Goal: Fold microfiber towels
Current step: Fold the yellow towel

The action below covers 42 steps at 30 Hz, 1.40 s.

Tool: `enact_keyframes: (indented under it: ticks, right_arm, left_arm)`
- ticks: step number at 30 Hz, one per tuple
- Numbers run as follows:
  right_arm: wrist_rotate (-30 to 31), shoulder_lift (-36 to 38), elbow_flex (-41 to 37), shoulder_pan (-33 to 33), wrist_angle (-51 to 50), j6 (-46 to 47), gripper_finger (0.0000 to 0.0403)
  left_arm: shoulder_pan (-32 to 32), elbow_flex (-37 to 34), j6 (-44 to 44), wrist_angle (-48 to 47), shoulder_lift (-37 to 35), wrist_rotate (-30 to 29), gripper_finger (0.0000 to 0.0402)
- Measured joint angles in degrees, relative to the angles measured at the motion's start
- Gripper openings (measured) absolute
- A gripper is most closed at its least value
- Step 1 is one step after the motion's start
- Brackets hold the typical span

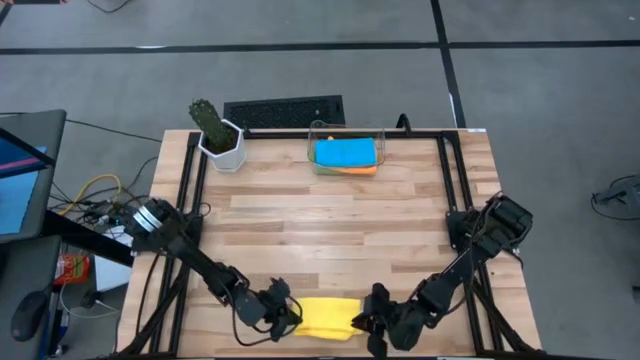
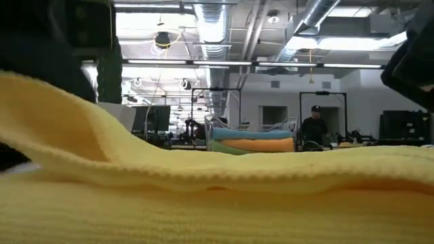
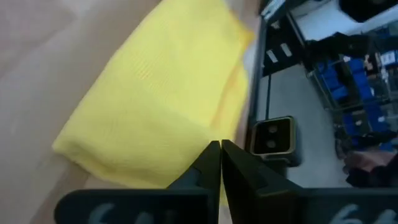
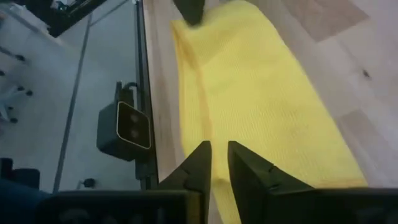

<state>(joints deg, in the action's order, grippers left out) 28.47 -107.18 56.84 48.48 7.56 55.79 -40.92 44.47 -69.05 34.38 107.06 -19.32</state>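
Note:
A yellow towel (image 1: 327,318) lies folded into a small rectangle at the table's near edge and fills the foreground of the low view (image 2: 217,196). My left gripper (image 1: 285,312) is shut at its left end (image 3: 220,155). My right gripper (image 1: 366,320) is at its right end, its fingers nearly together over the yellow cloth. The blue towel (image 1: 345,151), the orange towel (image 1: 352,169) and the green towel (image 2: 227,148) lie stacked in the clear bin (image 1: 318,135) at the far side. My left gripper has its shut fingertips (image 3: 211,152) over the towel's left end near its near corner, coming level from the table's left. I cannot tell whether they touch the cloth. My right gripper is closing over the towel's right end (image 4: 219,134), coming low from the table's right. The towel lies flat on the table.
A potted cactus (image 1: 218,135) stands at the far left and a dark grille (image 1: 283,110) lies behind the table. Black rails (image 1: 190,190) run along the table's sides. The low camera (image 3: 273,137) sits just off the near edge. A person (image 2: 313,125) stands far back in the room.

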Motion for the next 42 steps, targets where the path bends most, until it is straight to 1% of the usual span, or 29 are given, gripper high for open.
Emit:
enact_keyframes:
  ticks: [3, 6, 9, 12, 14, 17, 19, 20, 22, 25, 27, 30, 33, 35, 39, 42]
  right_arm:
    - [-0.27, -1.40, -0.38, -0.28, 1.29, 0.08, 0.0069]
    - [-2.29, -3.32, -0.43, -0.03, 0.85, 1.58, 0.0059]
    - [-3.71, -4.56, -0.44, -0.16, 0.08, 3.19, 0.0050]
    - [-2.57, -3.55, -0.44, 0.09, 0.03, 2.79, 0.0034]
    - [-0.03, -1.72, -0.46, 0.14, 0.59, 0.98, 0.0021]
    - [4.18, 0.19, -0.26, -0.10, 7.80, -5.47, 0.0009]
    - [4.64, 0.00, -0.25, -0.67, 11.52, -10.06, 0.0010]
    - [4.24, -0.71, -0.24, -1.15, 12.62, -10.82, 0.0013]
    - [2.46, -2.90, -0.26, -1.94, 12.41, -9.97, 0.0022]
    - [0.91, -6.27, -0.41, -2.29, 12.33, -6.56, 0.0029]
    - [-1.49, -8.26, -0.31, -1.99, 12.02, -4.03, 0.0026]
    - [-4.30, -10.06, -0.31, -1.20, 7.41, 0.63, 0.0014]
    - [-3.72, -9.81, -0.01, -0.86, 2.74, 4.22, 0.0009]
    - [-3.21, -9.09, 0.05, -0.63, 0.78, 4.39, 0.0014]
    - [-2.51, -8.87, -0.06, -0.60, -0.01, 3.91, 0.0032]
    - [-2.54, -8.90, -0.14, -0.60, 0.12, 3.98, 0.0033]
  left_arm:
    - [-0.69, 0.11, -2.70, 3.23, 3.40, -0.60, 0.0002]
    - [-1.07, 0.79, -4.01, 2.78, 4.99, -0.32, 0.0001]
    - [-1.27, 0.92, -3.63, 2.64, 5.14, 0.40, 0.0000]
    - [-1.27, 0.90, -3.79, 2.62, 4.72, 0.81, 0.0000]
    - [-1.27, 1.10, -3.76, 2.34, 4.75, 1.24, 0.0000]
    - [-1.24, 1.56, -3.74, 1.75, 4.81, 1.54, 0.0000]
    - [-0.92, 1.84, -3.71, 1.52, 4.85, 2.14, 0.0000]
    - [-0.77, 2.13, -3.83, 1.02, 4.85, 2.57, 0.0000]
    - [-0.43, 3.10, -4.05, -1.23, 4.88, 3.76, 0.0000]
    - [0.06, 5.51, -4.95, -7.71, 4.90, 5.93, 0.0000]
    - [0.31, 7.28, -5.21, -12.20, 4.92, 7.14, 0.0000]
    - [0.76, 10.04, -5.17, -19.03, 5.08, 9.29, 0.0000]
    - [1.35, 12.45, -5.80, -24.31, 5.23, 12.03, 0.0000]
    - [1.72, 14.21, -6.33, -27.48, 5.25, 13.83, 0.0000]
    - [1.87, 16.71, -6.74, -32.89, 5.25, 15.05, 0.0000]
    - [2.11, 18.53, -6.55, -36.95, 5.19, 17.01, 0.0000]
